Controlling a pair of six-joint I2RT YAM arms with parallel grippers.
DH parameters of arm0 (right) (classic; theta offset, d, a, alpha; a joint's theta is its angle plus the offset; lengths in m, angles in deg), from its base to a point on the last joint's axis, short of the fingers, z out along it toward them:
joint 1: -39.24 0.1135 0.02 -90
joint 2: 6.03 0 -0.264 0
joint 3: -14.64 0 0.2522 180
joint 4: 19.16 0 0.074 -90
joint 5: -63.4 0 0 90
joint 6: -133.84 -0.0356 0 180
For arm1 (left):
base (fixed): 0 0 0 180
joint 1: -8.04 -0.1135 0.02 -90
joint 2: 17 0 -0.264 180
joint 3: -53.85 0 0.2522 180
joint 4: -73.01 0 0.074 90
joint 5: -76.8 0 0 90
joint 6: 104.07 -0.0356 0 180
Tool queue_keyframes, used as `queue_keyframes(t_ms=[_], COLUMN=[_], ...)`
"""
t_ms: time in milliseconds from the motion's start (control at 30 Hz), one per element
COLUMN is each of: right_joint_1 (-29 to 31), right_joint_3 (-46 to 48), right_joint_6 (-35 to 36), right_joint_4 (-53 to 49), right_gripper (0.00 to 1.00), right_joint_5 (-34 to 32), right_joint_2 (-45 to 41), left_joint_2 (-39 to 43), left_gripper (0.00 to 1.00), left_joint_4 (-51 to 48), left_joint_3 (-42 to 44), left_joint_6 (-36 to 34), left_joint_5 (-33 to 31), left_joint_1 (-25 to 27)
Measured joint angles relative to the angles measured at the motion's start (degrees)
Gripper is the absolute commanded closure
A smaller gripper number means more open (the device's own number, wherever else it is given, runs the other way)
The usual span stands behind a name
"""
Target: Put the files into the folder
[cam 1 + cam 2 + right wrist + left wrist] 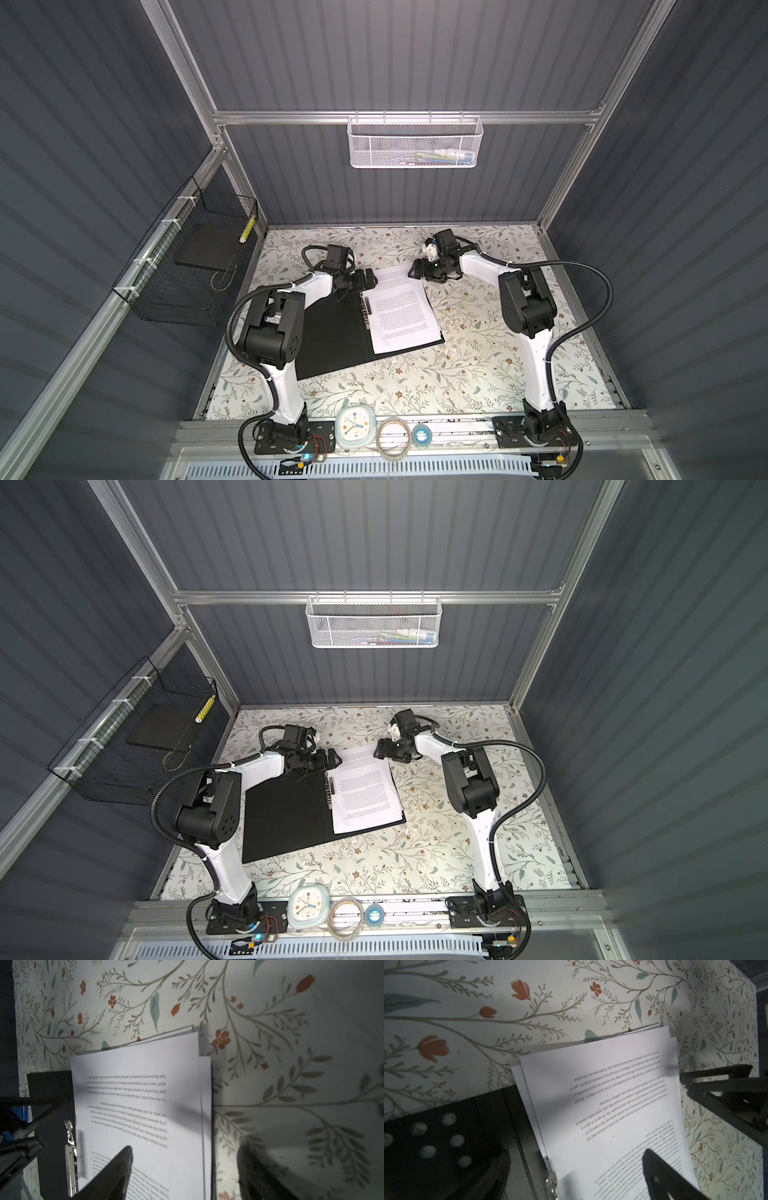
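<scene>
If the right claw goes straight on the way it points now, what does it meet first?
Probably the files: the open right claw straddles their side edge, half over the paper, half over the table. How far above them it hangs is unclear.

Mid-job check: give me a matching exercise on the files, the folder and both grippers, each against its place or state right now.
Things:
1. the files
2. the folder
3. left gripper
4. right gripper

Places and states:
A. lies open flat, black inside up
B. fingers open at the files' far right corner in both top views
C. on the folder's right half, beside the rings
D. fingers open at the files' far left corner in both top views

Pairs: 1-C; 2-A; 3-D; 4-B
</scene>
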Motion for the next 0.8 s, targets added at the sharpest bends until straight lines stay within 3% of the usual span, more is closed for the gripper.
queue_keyframes(t_ms=[800], right_joint_1=[1.14], right_joint_3=[0.02], right_joint_6=[-3.04], right_joint_4=[2.71], right_gripper=[0.2], right_joint_5=[-0.39], right_joint_2=[0.55], left_joint_2=[-4.13], left_gripper=[0.0], left_joint_4=[-0.66], left_joint_3=[-4.76], left_joint_6=[-1.27], left_joint_5=[3.37], left_joint_1=[0.48])
